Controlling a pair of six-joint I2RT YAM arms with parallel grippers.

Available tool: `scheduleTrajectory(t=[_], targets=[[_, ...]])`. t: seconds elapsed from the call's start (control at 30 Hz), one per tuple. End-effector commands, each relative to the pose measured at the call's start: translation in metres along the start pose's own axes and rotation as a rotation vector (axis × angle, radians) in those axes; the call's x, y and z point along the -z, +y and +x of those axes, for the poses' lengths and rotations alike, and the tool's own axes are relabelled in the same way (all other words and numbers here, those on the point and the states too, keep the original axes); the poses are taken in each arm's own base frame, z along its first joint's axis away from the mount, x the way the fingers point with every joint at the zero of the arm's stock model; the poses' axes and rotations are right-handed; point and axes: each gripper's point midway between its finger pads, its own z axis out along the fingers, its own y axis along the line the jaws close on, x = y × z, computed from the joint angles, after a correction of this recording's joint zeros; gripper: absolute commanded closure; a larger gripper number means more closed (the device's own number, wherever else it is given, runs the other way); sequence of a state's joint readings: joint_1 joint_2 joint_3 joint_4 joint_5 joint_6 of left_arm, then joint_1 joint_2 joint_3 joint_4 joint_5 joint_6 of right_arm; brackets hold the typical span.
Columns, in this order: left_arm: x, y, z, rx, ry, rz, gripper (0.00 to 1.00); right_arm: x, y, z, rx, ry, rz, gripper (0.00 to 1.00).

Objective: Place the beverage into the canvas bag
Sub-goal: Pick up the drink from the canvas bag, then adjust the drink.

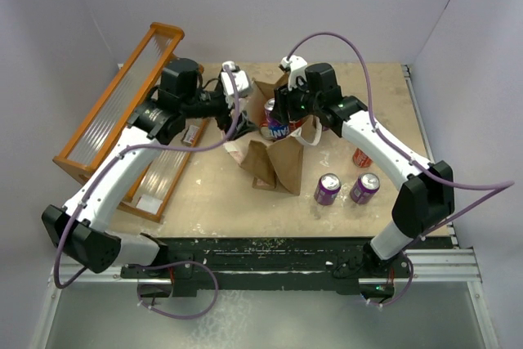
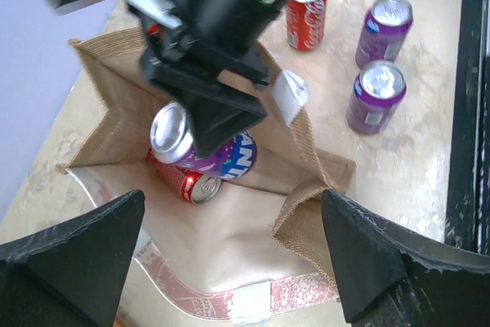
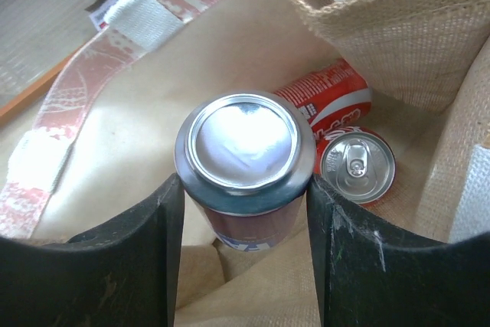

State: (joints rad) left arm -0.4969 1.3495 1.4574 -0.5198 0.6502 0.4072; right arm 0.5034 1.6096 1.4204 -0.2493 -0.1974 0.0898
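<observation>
Top external view, from the left: an orange rack (image 1: 114, 108) lies on the table (image 1: 212, 194) at nine o'clock of the bag (image 1: 274, 165), which stands mid-table with its mouth open.

In the left wrist view, the left claw (image 2: 233, 212) hangs just above the bag's near rim. Its fingers are spread wide apart with nothing between them.

The purple can (image 2: 222, 155) sits in the mouth of the bag, tilted. Its long axis runs from ten o'clock to four o'clock, with the silver end at ten and the labelled body dipping inward.

In the right wrist view, that silver end faces the camera and the body points away, down into the bag. The right claw (image 3: 243, 189) is clamped on the purple can, one finger against each side.

A red can (image 3: 337, 112) lies on its side inside the bag at two o'clock of the purple can in that view, tab end toward five o'clock.

On the table at four o'clock of the bag stand the left spare can (image 1: 327, 188) and the right spare can (image 1: 365, 187), both purple, with an upright red can (image 1: 361, 157) just behind them.
</observation>
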Motion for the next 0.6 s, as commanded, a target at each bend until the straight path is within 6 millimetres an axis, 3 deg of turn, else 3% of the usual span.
scheduleTrajectory(t=[0.0,0.3,0.57], targets=[[-0.003,0.032,-0.009,0.24,-0.082,-0.043,0.01,0.051,0.02,-0.095,0.091,-0.279,-0.051,1.0],[-0.03,0.07,0.014,0.385,-0.118,0.063,0.01,0.079,0.029,-0.145,0.062,-0.382,-0.067,1.0],[-0.049,0.089,0.012,0.32,-0.205,0.086,0.01,0.11,0.041,-0.194,-0.017,-0.516,-0.115,1.0]])
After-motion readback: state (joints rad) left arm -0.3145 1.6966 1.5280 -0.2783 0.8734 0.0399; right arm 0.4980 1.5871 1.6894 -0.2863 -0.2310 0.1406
